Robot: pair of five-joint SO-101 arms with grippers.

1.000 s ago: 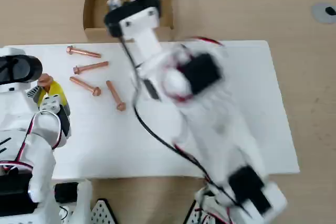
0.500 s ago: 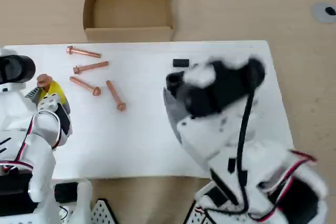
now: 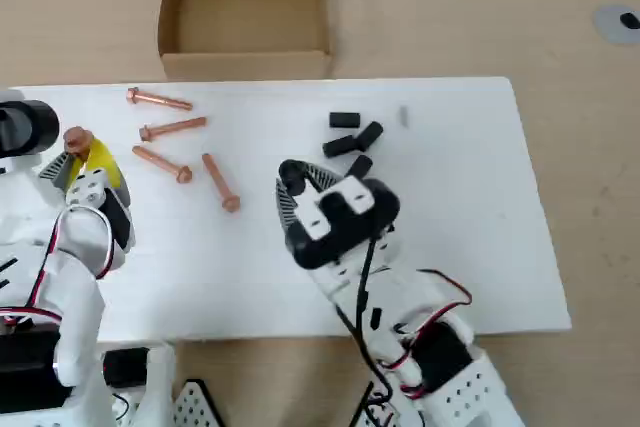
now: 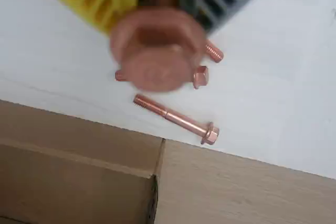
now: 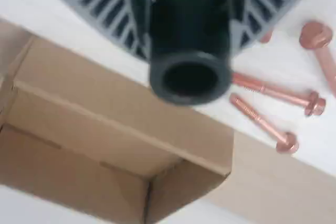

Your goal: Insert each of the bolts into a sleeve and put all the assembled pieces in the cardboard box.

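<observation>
Wooden bench (image 3: 600, 197) under a white mat (image 3: 470, 237), with the box (image 3: 245, 65) at the far edge, seemingly empty inside. Four loose bolts (image 3: 173, 128) on the mat's left part, just short of the box; loose sleeves (image 3: 344, 120) near the middle, well apart from them. Left claw (image 3: 78, 159) closed on one bolt (image 4: 157, 51) by the shank, flanged head clear of the fingers, at the mat's left edge. Right claw (image 3: 305, 182) clamped across a black sleeve (image 5: 190, 72), open bore facing outward, over the mat's near middle. Bolt judged stiff metal: small, light for the claw, smooth and round, so apt to roll on the mat and twist in a slack grip; best taken across the shank near the head, threaded end left free. Sleeve judged hard plastic or rubber: light, short, round; best held across the waist with both ends clear and the bore lined up true with the bolt, probably with little slack to spare. Against a second ago: right arm then stretched over to the box, half a second ago swinging back, now drawn in toward its base, loose sleeves uncovered; left claw and bolt in nearly the same spot, loose bolts unmoved.
</observation>
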